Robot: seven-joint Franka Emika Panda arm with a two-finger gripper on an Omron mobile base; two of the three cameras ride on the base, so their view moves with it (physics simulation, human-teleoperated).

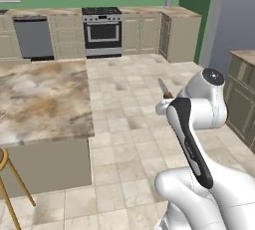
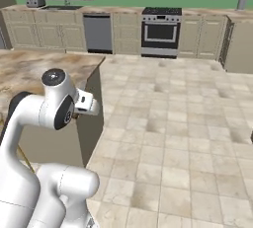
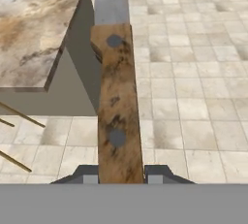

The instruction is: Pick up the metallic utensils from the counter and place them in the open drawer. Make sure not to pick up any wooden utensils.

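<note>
My gripper (image 3: 121, 177) is shut on a knife, one of the metallic utensils. Its dark brown handle (image 3: 117, 106) runs up between my two fingertips and its grey blade (image 3: 111, 0) points away from the hand. From the left base camera the knife (image 1: 164, 89) sticks up beside the white hand (image 1: 162, 107), over the tiled floor and to the right of the counter (image 1: 45, 99). The hand (image 2: 87, 103) hangs just off the corner of the marbled counter (image 2: 29, 69). The open drawer and the wooden utensils are out of view.
Wooden stool legs (image 1: 6, 174) stand at the counter's near side. A stove (image 1: 102, 30) and a dishwasher (image 1: 34, 37) line the far wall. A cabinet (image 1: 241, 94) stands to the right. Tiled floor (image 2: 173, 123) lies between.
</note>
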